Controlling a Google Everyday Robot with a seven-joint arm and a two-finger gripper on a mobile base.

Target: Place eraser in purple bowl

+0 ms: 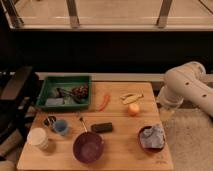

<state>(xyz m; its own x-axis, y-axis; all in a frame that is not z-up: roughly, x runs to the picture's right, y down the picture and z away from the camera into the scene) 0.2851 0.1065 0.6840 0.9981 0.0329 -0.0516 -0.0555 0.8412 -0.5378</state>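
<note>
Desk: was pale wood, matt. Purple bowl: showed a smooth, plain inside with faint sheen. Eraser: looked a matt black block. Tray: green, appeared smooth plastic. Cloth: grey-blue, soft, lay crumpled. Arm: wore off-white, smooth, plastic-looking casing, lightly glossy. Pincer: pale, hung beside the desk's right edge under the arm; finish could not be told.
</note>
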